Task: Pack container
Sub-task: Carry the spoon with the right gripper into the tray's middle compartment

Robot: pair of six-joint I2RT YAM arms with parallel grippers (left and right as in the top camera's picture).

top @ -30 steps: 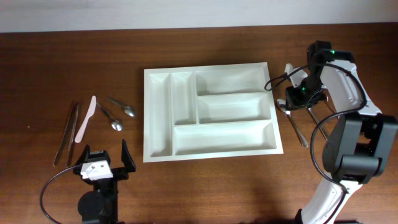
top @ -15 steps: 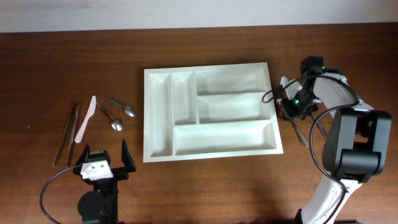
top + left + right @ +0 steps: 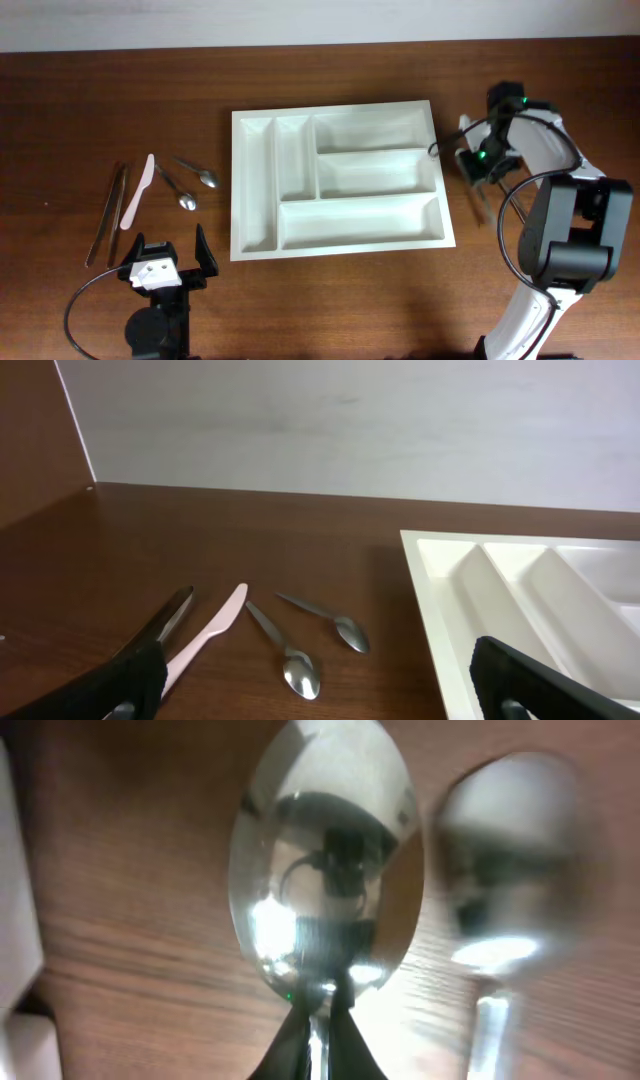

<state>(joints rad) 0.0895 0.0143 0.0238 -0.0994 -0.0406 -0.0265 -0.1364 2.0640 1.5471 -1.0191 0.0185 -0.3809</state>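
The white five-compartment container (image 3: 256, 180) lies mid-table with nothing in it; its far left corner shows in the left wrist view (image 3: 440, 575). My right gripper (image 3: 478, 158) is just off the container's right edge. In the right wrist view its fingers (image 3: 318, 1038) are shut on the neck of a steel spoon (image 3: 322, 850) just above the wood. A second spoon (image 3: 508, 870) lies blurred beside it. My left gripper (image 3: 166, 262) is open and empty near the front left, its fingers at the edges of the left wrist view (image 3: 318, 695).
Left of the container lie two steel spoons (image 3: 206, 179) (image 3: 186, 200), a pink knife (image 3: 137, 190) and dark tongs (image 3: 108, 213); they also show in the left wrist view. A steel handle (image 3: 480, 208) lies by the right gripper.
My right gripper dipped left toward the container's right edge, then shifted slightly back right and up. The left arm and the utensils on the left have not moved.
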